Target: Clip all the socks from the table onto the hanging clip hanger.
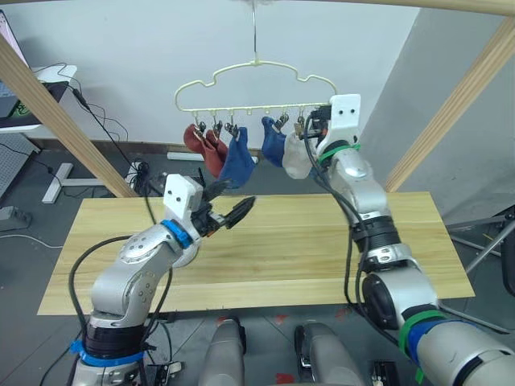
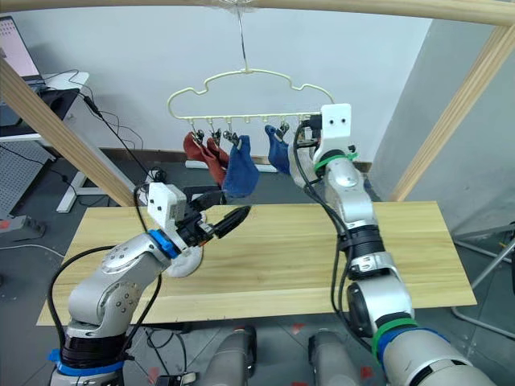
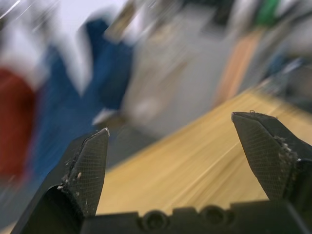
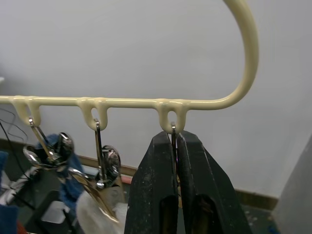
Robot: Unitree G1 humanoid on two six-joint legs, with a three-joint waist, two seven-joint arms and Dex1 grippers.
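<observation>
The pale-yellow clip hanger (image 1: 256, 80) hangs from the top pole above the table's far edge. Clipped to it from left to right are two rust-red socks (image 1: 203, 145), a blue sock (image 1: 237, 159), a second blue sock (image 1: 273, 143) and a light grey sock (image 1: 296, 158). My right gripper (image 4: 173, 137) is raised to the hanger's right end, shut on the wire of the last clip (image 4: 172, 127) under its loop. Raised above the table near its far edge, left of the middle, my left gripper (image 1: 233, 211) stands open and holds nothing; its fingertips (image 3: 100, 136) are wide apart.
Thick wooden poles slant down at the left (image 1: 64, 121) and right (image 1: 459, 104) of the table. A white desk with a laptop (image 1: 24, 84) stands at the back left, and cables (image 1: 121, 133) trail over the floor behind the table.
</observation>
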